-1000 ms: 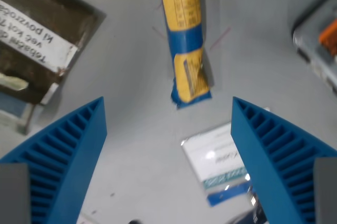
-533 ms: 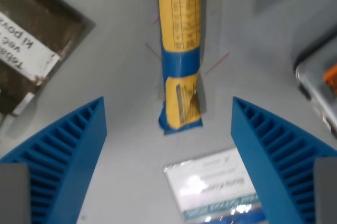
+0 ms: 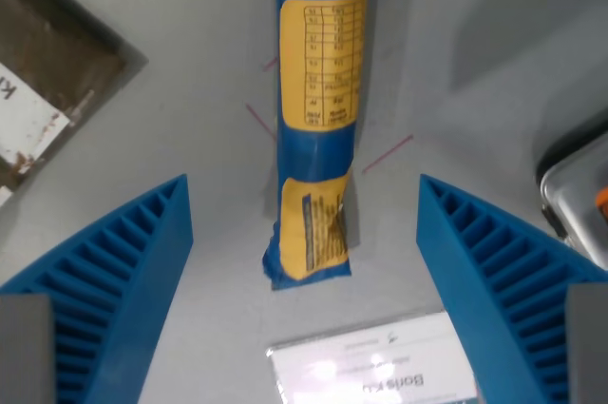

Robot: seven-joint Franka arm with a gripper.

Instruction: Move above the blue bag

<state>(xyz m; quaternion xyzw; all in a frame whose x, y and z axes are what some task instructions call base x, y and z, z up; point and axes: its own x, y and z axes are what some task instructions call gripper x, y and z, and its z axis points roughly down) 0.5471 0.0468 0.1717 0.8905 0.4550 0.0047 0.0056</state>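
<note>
Wrist view: blue bag (image 3: 318,119) lengthwise top-to-bottom, possibly slightly tilted.

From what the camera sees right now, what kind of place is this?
Probably a lab or test bench, not a home. A plain grey table holds loose test items: a blue bag, a white packet and a dark box. The open blue hand hangs above them.

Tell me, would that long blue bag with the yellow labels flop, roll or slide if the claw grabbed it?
The blue bag looks rounded and well filled, so it would probably hold its shape but might roll sideways if nudged. Its crumpled, flattened near end suggests thin, soft wrapping that could dent. The smooth-looking wrapper may be a little slippery between the open claw fingers.
</note>
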